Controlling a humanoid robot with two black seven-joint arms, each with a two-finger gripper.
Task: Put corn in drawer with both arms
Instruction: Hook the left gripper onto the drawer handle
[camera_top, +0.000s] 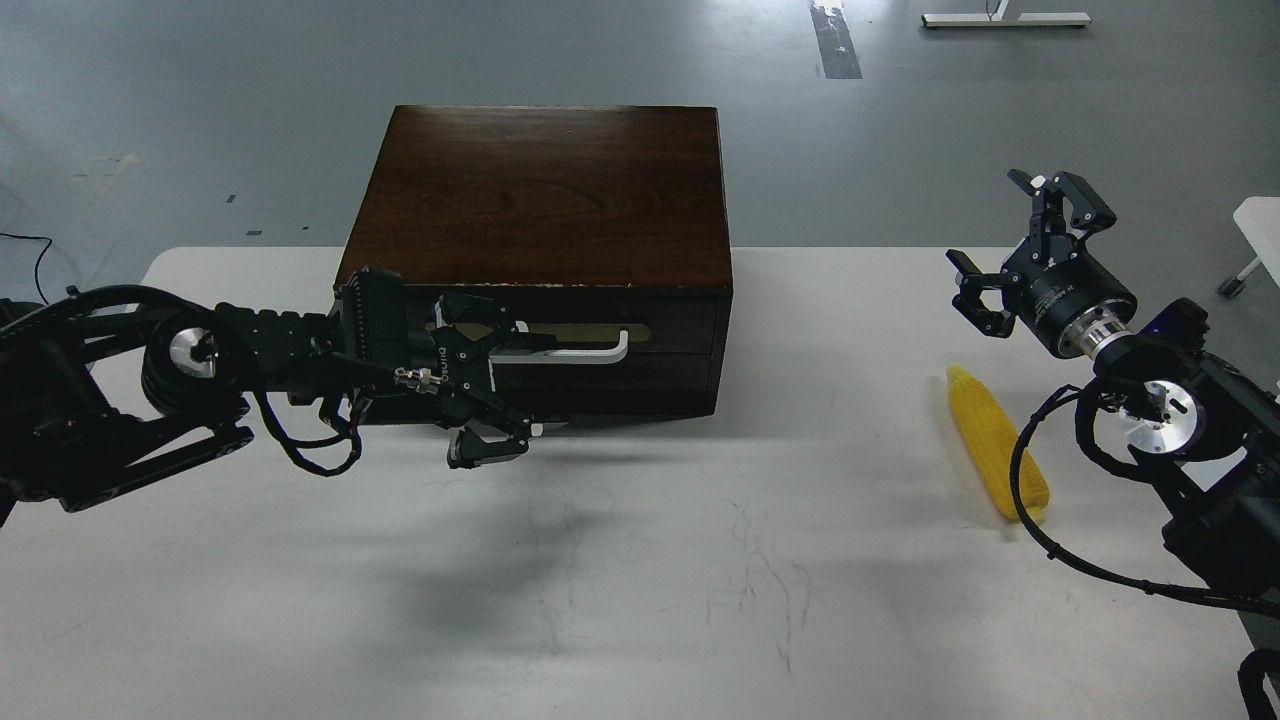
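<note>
A humanoid robot faces a dark wooden box (545, 195) on a white table (640, 580), its drawer (600, 345) closed flush with the front. The left gripper (487, 385) reaches in from the left and hangs at the drawer face, its fingers spread, one above the left end of the white handle (585, 350) and one below the box's lower edge; whether any finger touches the handle cannot be told. The right gripper (1030, 255) is raised above the table's right side, its fingers splayed wide and gripping nothing. The corn (995, 445) lies flat on the table to the right of the box, well apart from it, just below and slightly left of the right gripper and beside that arm's cable loop (1035, 480). The cob's long axis runs from far-left to near-right, its narrow tip pointing away from the robot toward the table's far edge and its thicker end toward the near right. The right arm is much the nearer to the corn; the left is placed for the handle. By this layout the drawer must be pulled out first, and the right gripper would likely need to come down across the cob's width.
</note>
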